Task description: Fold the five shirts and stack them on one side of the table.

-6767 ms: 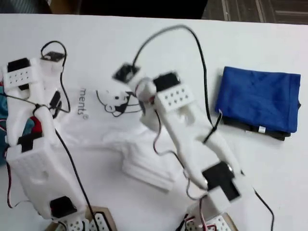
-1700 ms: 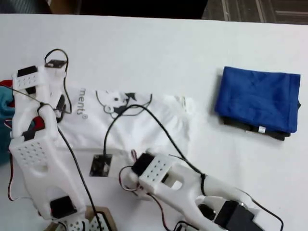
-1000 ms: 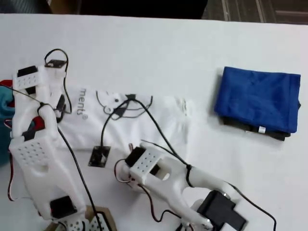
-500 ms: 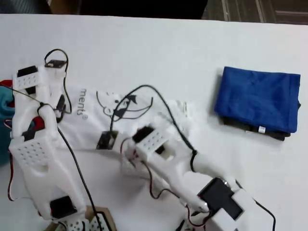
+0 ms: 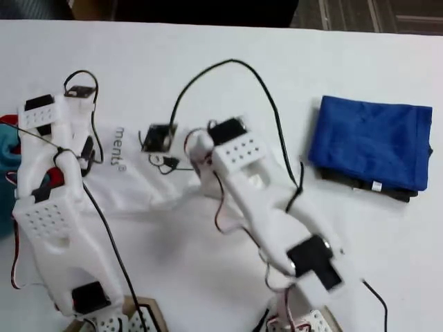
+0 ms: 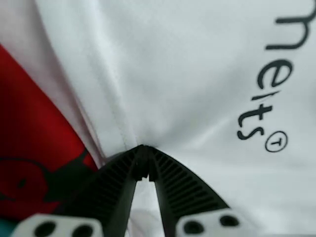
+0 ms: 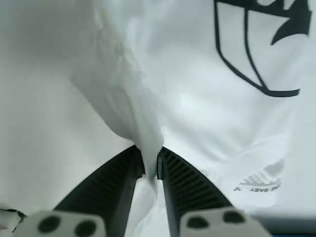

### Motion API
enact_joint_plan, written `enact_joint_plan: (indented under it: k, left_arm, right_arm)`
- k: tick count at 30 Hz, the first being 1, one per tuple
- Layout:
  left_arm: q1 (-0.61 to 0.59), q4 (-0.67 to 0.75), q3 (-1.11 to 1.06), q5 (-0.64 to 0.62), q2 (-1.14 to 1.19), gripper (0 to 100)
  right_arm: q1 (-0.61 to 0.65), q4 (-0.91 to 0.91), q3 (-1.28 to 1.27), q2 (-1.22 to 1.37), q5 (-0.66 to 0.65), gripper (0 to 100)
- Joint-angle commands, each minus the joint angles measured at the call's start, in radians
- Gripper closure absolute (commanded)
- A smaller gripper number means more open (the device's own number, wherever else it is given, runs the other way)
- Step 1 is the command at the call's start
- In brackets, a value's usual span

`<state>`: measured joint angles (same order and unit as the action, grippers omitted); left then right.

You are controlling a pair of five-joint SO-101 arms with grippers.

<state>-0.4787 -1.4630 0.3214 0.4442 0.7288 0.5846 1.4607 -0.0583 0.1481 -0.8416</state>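
Left wrist view: left gripper (image 6: 143,154) is pinched together on the hem of the white cotton shirt with black lettering (image 6: 197,74). The hem seam runs straight into the closed tips. Red printed fabric (image 6: 34,148) lies just beside that hem, partly under it.

Right wrist view: right gripper (image 7: 150,168) is clamped on a bunched ridge of the same white shirt. The cloth is drawn up into a peak between the fingers, and the shirt's black outline graphic (image 7: 256,54) lies flat beyond it.

High view: the white shirt lies left of centre on the white counter (image 5: 208,62), with one arm at its left edge and the other over its middle. The right side of the shirt is gathered under the middle arm. A folded blue shirt (image 5: 374,138) sits on a folded dark shirt (image 5: 360,184) on the right side of the counter, well apart from the white shirt.
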Motion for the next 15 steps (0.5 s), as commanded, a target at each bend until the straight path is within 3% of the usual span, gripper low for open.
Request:
enact_joint_plan:
  k: [1,10,15]
  left_arm:
    - [-0.005,0.041,0.019,-0.005,0.015,97]
    - [-0.005,0.041,0.019,-0.005,0.015,97]
    - [-0.005,0.041,0.019,-0.005,0.015,97]
  right_arm:
    - [-0.035,0.007,0.215,0.154,-0.006,97.8]
    - [-0.047,0.077,0.563,0.455,-0.006,96.9]
    - [-0.094,0.125,0.697,0.49,0.078,84.4]
